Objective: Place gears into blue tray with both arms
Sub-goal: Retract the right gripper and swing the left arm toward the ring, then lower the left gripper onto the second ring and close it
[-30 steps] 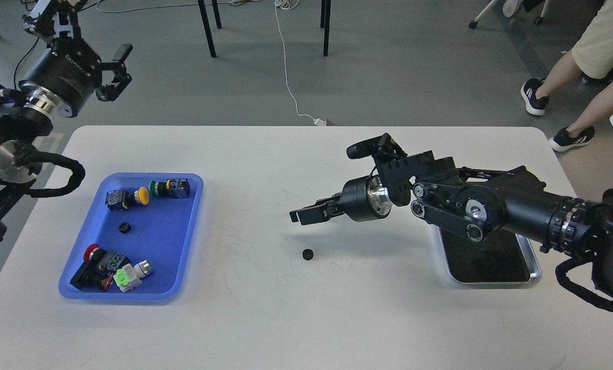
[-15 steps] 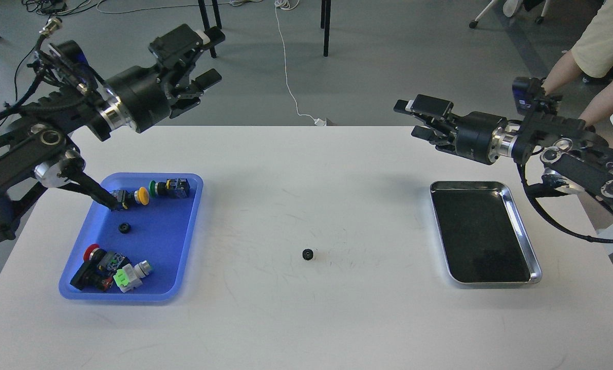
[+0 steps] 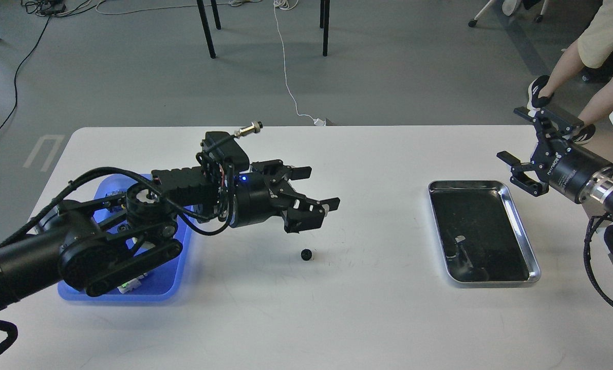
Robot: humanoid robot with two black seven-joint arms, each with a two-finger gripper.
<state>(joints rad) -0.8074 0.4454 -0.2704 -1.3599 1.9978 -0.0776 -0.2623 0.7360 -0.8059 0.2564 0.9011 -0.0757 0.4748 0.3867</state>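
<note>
Here the left end effector (image 3: 314, 198), fingers spread and empty, hovered well above and off to one side of the tiny black toothed gear (image 3: 307, 254) on the white counter (image 3: 337, 318); descending squarely would help; the right end effector (image 3: 522, 154) also gaped.

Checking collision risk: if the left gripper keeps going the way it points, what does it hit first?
Left gripper points right, slightly down. Probably bare table first; the gear lies nearer the camera, off that line. Depth uncertain.
</note>
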